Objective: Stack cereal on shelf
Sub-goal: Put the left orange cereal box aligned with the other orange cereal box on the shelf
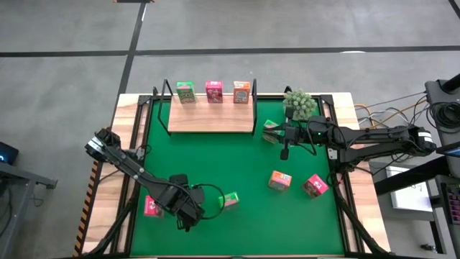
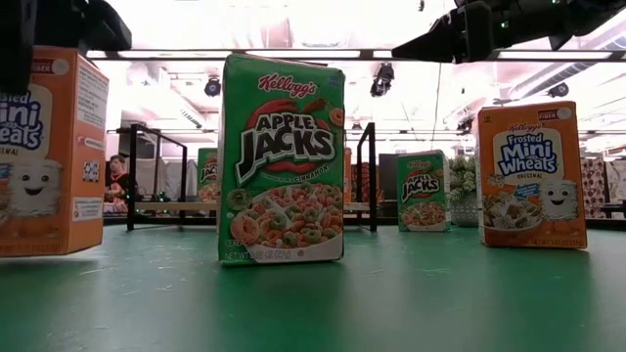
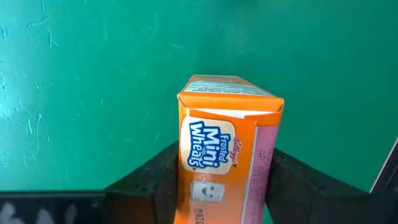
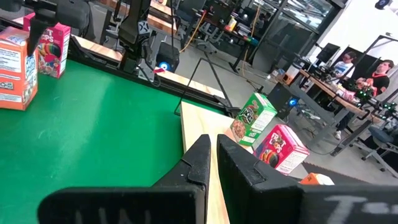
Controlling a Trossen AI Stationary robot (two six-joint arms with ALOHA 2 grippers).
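The wooden shelf (image 1: 210,119) stands at the far side of the green mat with a green, a pink and an orange cereal box (image 1: 214,91) upright on its top step. My left gripper (image 1: 183,206) is near the mat's near edge, shut on an orange Frosted Mini Wheats box (image 3: 227,152). A pink box (image 1: 152,207) and a green Apple Jacks box (image 1: 230,200) flank it. My right gripper (image 1: 284,152) hangs shut and holding nothing just right of the shelf, beside a green box (image 1: 272,130). An orange box (image 1: 280,180) and a pink box (image 1: 316,185) stand on the mat's right half. My left gripper pinches the orange box between its two fingers (image 3: 155,183), one on each broad face (image 3: 264,168), coming from above and pointing down. The box's closed flap end (image 3: 230,93) points toward the wrist. In the low view the box (image 2: 39,156) hangs just above the mat, about upright.
A small green plant (image 1: 300,104) sits at the mat's far right corner, close behind my right arm. Black wire brackets (image 1: 167,93) rise at the shelf's ends. A black frame borders the mat. The mat's middle (image 1: 215,162) holds nothing. People sit at desks beyond the table (image 4: 373,68).
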